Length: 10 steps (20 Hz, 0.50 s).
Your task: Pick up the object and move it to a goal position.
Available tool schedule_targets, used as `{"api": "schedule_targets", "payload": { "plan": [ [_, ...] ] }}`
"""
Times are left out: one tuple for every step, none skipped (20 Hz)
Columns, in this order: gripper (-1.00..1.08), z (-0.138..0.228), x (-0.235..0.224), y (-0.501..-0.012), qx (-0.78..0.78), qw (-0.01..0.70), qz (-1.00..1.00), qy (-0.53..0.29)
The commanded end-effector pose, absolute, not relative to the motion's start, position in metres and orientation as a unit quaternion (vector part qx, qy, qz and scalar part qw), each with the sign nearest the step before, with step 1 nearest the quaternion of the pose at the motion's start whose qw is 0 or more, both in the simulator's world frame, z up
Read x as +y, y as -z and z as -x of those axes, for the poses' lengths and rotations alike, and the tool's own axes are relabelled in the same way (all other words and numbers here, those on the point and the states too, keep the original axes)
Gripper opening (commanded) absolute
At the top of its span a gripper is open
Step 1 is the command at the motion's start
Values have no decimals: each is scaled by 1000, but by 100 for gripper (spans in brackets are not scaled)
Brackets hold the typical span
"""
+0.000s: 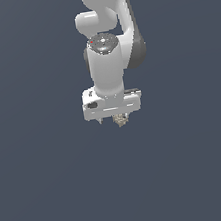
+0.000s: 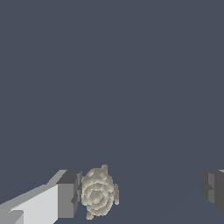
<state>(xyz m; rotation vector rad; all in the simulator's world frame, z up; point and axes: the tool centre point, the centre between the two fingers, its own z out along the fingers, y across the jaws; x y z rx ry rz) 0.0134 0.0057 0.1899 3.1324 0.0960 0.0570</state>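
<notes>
Simulator render against a plain dark blue-grey backdrop. White Franka arm (image 1: 105, 47) descending from the top of the exterior view, wrist pointing down, white gripper (image 1: 115, 120) at its lower end near the middle of the picture. Tiny tan-beige mottled object (image 1: 120, 120) just beneath the gripper body, between the short fingertips, slightly toward the exterior view's right.

In the wrist view, jaws spread wide: one grey fingertip (image 2: 69, 194) at one side, the other grey fingertip (image 2: 214, 189) well apart at the opposite edge. Same lumpy, swirl-patterned object (image 2: 99, 194) right beside the first fingertip, apparently touching it, with a broad gap to the second. Not clamped from both sides. Cannot tell whether resting on any surface.
</notes>
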Motion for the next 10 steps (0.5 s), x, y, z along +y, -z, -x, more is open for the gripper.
{"api": "schedule_targets", "payload": {
  "plan": [
    [100,-13,6,-190,31,4,-999,-18],
    [100,-13,5,-190,31,4,-999,-18],
    [100,-14,3,-190,31,5,-999,-18],
    [100,-14,0,-190,31,6,-999,-18],
    [100,-14,-4,-190,31,8,-999,-18],
    [100,-14,-9,-190,31,11,-999,-18],
    [100,-15,-15,-190,31,14,-999,-17],
    [100,-15,-19,-191,31,16,-999,-17],
    [100,-15,-22,-191,31,17,-999,-17],
    [100,-15,-23,-191,31,18,-999,-17]
  ]
}}
